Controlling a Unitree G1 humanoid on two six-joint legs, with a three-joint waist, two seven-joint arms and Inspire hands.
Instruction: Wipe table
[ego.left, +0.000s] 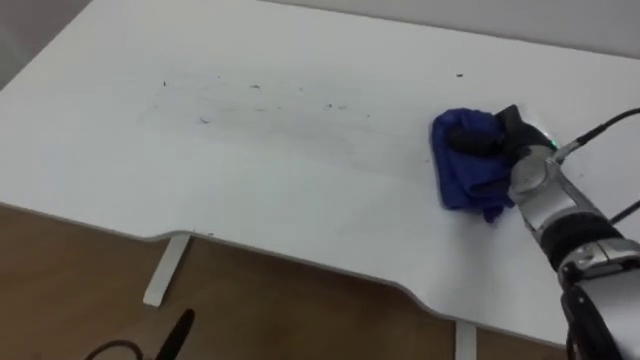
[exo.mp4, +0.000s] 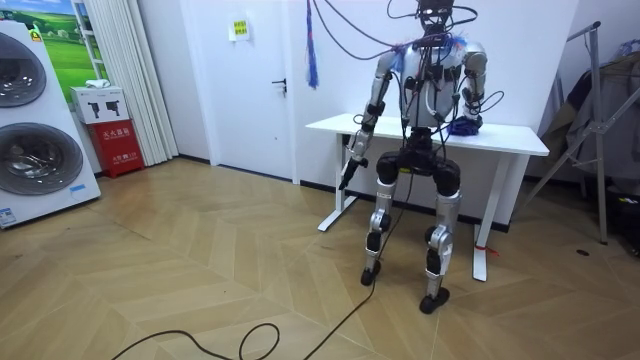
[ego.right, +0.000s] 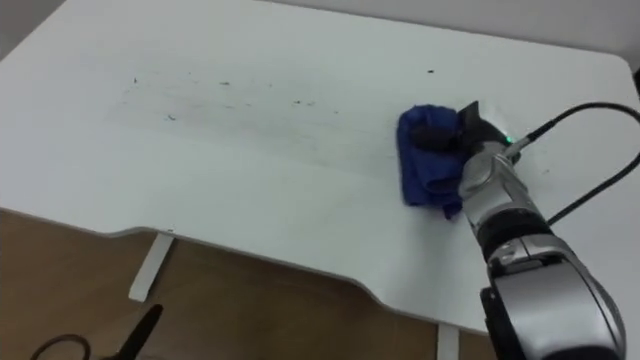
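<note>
Surface (ego.left: 300, 210): cloth (ego.left: 458, 180) lies on its right part. Right robot hand (ego.left: 512, 140) sits on top of the cloth, its arm entering from the lower right. Specks (ego.left: 255, 87) lie left of the cloth, well apart from it, toward the back. Left robot hand (ego.left: 176, 335) hangs below and before the front edge, at left.

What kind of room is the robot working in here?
Probably a test room furnished like a home: washing machines against one wall, a white table bearing a blue cloth, herringbone wood floor.
</note>
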